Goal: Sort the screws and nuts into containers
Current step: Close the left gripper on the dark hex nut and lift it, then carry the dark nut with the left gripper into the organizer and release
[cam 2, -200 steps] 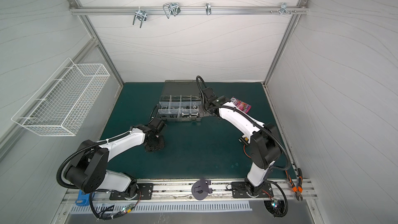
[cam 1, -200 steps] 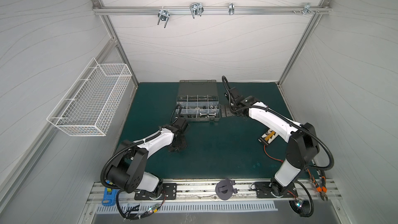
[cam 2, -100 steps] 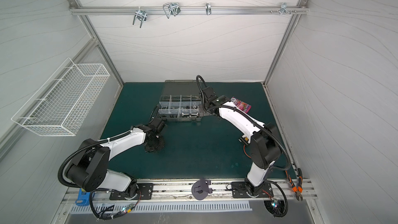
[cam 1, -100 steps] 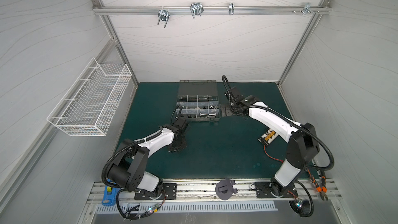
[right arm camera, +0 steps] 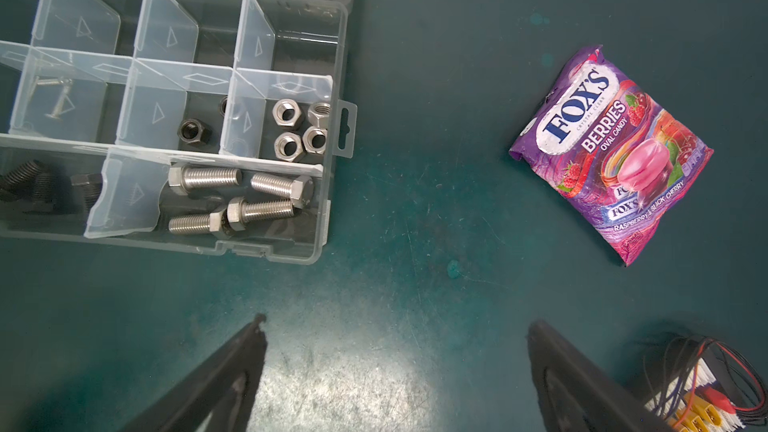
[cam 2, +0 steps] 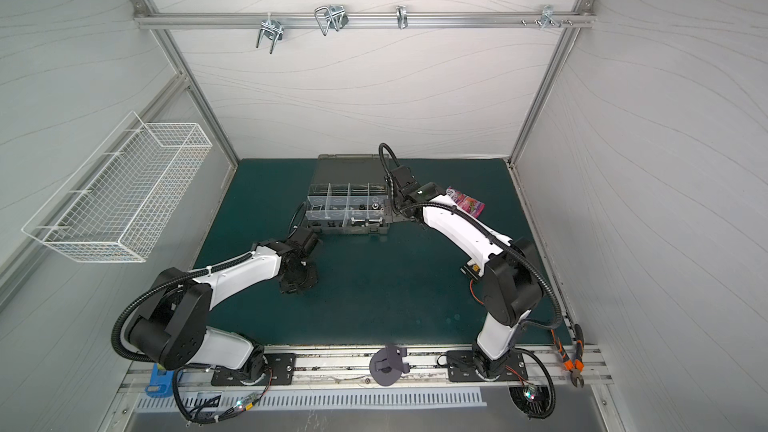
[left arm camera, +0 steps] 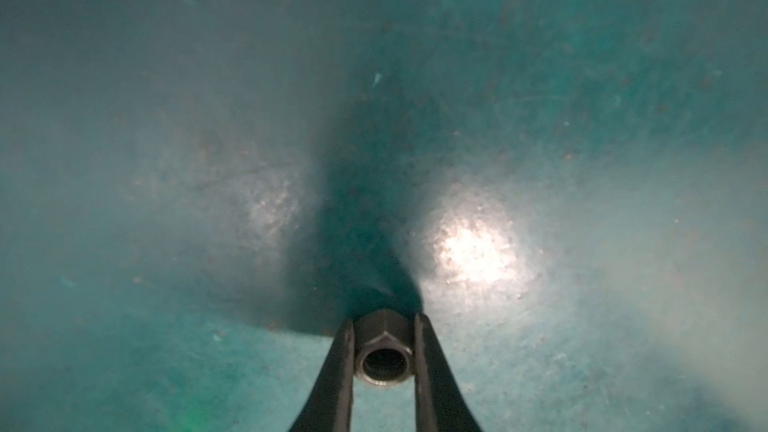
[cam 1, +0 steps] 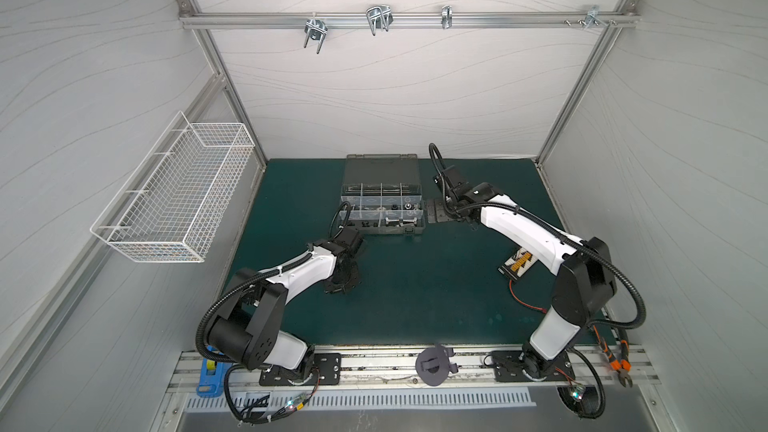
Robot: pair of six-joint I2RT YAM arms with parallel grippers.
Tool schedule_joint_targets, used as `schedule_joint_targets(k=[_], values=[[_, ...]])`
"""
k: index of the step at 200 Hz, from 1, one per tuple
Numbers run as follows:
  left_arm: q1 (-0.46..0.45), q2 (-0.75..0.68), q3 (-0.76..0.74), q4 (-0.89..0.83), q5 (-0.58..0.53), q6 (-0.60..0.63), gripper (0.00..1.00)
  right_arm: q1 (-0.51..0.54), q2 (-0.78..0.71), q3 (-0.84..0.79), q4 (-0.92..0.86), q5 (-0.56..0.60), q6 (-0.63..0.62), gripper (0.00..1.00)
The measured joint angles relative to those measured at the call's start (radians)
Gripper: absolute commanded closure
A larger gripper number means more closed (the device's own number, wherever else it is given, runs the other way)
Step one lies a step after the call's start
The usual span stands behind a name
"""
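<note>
In the left wrist view my left gripper point(left arm camera: 383, 320) is shut on a hexagonal nut point(left arm camera: 384, 357), its hole facing the camera, low over the green mat. In both top views this gripper point(cam 1: 338, 284) points down at the mat in front of the grey organizer case point(cam 1: 382, 168). The case's containers point(right arm camera: 328, 218) hold silver hex bolts point(right arm camera: 241, 197), black bolts point(right arm camera: 33, 184), thin screws point(right arm camera: 54, 93), silver nuts point(right arm camera: 301, 126) and a black nut point(right arm camera: 193, 131). My right gripper point(right arm camera: 397, 324) stands open and empty over the mat beside the case's right end point(cam 1: 436, 216).
A purple candy bag point(right arm camera: 611, 151) lies right of the case. A red-wired connector point(cam 1: 517, 263) sits near the right arm. A white wire basket point(cam 1: 174, 197) hangs on the left wall. Orange pliers point(cam 1: 619, 361) rest on the front rail.
My left gripper has closed on the nut while staying at the same spot on the mat. The right arm has not moved.
</note>
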Motion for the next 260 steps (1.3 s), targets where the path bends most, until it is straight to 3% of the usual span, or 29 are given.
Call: schedule_joint_targets(k=[147,208,260], values=[[0.000,-0.010,0.135,-0.016,-0.012,0.024,0.92,-0.001,0.000,-0.002,-0.007,0.027,0.002,0.01],[-0.002,0.079,0.359,-0.012,-0.015,0.053,0.92,-0.006,-0.039,-0.042,-0.011,0.061,0.008,0.01],[-0.014,0.247,0.595,-0.009,-0.015,0.094,0.92,-0.015,-0.109,-0.090,-0.014,0.080,0.018,0.01]])
